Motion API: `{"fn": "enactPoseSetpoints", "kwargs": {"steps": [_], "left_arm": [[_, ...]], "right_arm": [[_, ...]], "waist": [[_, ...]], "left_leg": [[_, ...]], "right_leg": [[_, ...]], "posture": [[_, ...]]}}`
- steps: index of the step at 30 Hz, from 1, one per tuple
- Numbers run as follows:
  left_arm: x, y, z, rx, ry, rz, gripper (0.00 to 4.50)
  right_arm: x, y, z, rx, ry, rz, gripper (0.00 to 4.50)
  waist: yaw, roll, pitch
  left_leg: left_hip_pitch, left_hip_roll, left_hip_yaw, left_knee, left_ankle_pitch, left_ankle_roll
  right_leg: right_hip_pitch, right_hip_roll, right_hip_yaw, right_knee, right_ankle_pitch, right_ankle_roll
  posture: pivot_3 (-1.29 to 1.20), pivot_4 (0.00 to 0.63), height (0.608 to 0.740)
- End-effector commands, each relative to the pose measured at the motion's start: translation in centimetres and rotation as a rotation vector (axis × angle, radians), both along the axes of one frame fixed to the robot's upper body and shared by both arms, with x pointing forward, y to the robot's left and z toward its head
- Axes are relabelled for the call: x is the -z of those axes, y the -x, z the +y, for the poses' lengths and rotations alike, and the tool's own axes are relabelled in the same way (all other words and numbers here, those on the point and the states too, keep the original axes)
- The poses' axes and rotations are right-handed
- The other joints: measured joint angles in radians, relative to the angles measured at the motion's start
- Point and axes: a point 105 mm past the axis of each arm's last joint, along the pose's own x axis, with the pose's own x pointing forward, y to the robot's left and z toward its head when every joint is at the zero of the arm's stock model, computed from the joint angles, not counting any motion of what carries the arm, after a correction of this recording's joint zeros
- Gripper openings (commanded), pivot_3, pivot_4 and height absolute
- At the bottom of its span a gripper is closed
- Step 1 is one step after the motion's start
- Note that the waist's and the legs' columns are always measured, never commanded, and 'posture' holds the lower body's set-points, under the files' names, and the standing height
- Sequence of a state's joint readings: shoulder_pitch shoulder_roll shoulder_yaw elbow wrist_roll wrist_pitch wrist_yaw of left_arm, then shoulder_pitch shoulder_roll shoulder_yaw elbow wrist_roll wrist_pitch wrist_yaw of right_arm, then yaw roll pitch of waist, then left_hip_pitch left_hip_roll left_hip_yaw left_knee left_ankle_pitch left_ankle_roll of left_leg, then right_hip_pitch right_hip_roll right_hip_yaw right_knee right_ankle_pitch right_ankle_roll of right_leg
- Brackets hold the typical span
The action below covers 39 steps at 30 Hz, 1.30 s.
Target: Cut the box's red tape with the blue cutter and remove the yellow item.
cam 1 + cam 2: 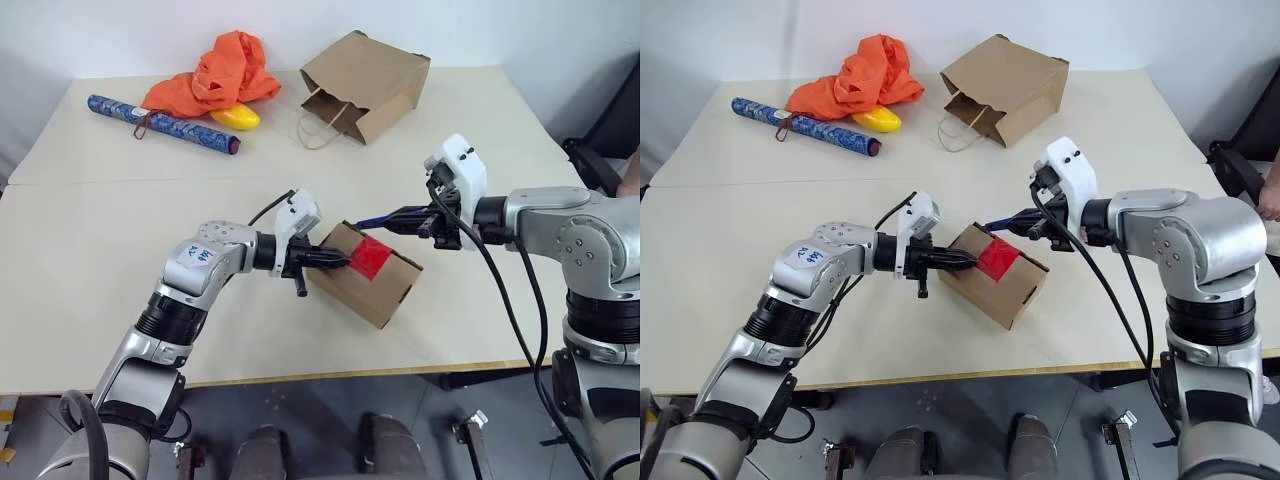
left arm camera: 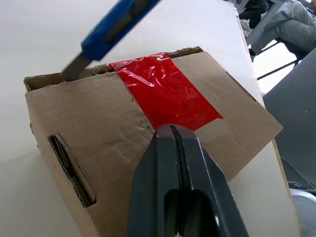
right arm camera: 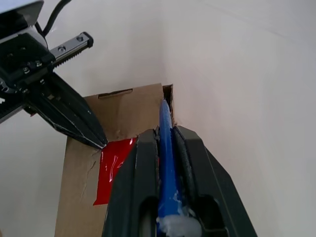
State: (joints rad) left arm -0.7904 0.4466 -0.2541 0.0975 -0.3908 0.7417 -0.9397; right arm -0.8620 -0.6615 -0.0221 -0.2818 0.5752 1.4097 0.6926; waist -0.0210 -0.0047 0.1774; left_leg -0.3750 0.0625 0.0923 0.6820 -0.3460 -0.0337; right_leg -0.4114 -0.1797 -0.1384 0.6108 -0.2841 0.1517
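The small brown cardboard box [image 1: 372, 285] lies near the table's front edge, with the red tape [image 1: 370, 258] across its lid seam. My left gripper [image 1: 340, 260] is shut, and its tip [image 2: 171, 129] rests on the box top at the near end of the tape. From the right, my right gripper [image 1: 408, 216] is shut on the blue cutter [image 1: 380, 221]. The cutter's blade [image 2: 74, 69] touches the box's far edge, just beside the tape. The yellow item is in view.
At the back of the table lie a brown paper bag [image 1: 365, 82] with handles, an orange cloth [image 1: 222, 72], a glossy yellow oval object [image 1: 236, 117] and a long blue patterned roll [image 1: 160, 124]. A person [image 1: 1270, 195] is at the far right edge.
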Motion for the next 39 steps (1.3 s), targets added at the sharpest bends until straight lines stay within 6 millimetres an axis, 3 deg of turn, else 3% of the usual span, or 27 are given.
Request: {"fn": "enactPoseSetpoints", "kwargs": {"steps": [1,7,25,33,39], "left_arm": [[0.8,0.0,0.0,-0.013,-0.023,0.016,0.0],[1.1,-0.1,-0.2,-0.029,-0.041,0.029,0.0],[3.1,-0.3,-0.4,-0.091,-0.229,0.132,0.0],[4.1,-0.3,-0.5,-0.113,-0.321,0.136,0.0],[4.5,-0.6,-0.1,-0.148,-0.353,0.138,0.0]], "right_arm": [[-0.6,0.3,-0.2,-0.012,0.005,-0.031,0.13],[0.7,0.5,-1.1,0.013,0.072,0.0,0.13],[-0.2,2.0,-3.8,0.099,0.18,0.074,0.13],[1.3,1.7,-3.2,0.114,0.15,0.136,0.13],[1.1,2.1,-3.6,0.115,0.141,0.143,0.13]], "waist": [[0.0,0.0,0.0],[0.009,0.0,0.0],[0.046,-0.002,-0.001],[0.048,-0.006,-0.004],[0.048,-0.007,-0.006]], "left_leg": [[0.0,0.0,0.0,0.0,0.0,0.0],[0.0,0.0,0.0,0.0,0.0,0.0],[0.001,0.0,0.001,0.002,-0.001,0.001],[0.003,0.0,0.001,0.002,-0.001,0.002],[0.005,0.0,0.001,0.002,-0.001,0.002]], "right_leg": [[0.0,0.0,0.0,0.0,0.0,0.0],[0.0,0.0,0.0,0.0,0.0,0.0],[0.002,0.0,0.001,-0.001,0.0,0.0],[0.004,0.0,0.001,-0.001,0.0,0.0],[0.006,0.0,0.002,-0.001,0.0,0.0]], "posture": [[0.0,0.15,0.74],[0.0,0.15,0.74],[0.0,0.15,0.74],[0.0,0.15,0.74],[0.0,0.15,0.74]]}}
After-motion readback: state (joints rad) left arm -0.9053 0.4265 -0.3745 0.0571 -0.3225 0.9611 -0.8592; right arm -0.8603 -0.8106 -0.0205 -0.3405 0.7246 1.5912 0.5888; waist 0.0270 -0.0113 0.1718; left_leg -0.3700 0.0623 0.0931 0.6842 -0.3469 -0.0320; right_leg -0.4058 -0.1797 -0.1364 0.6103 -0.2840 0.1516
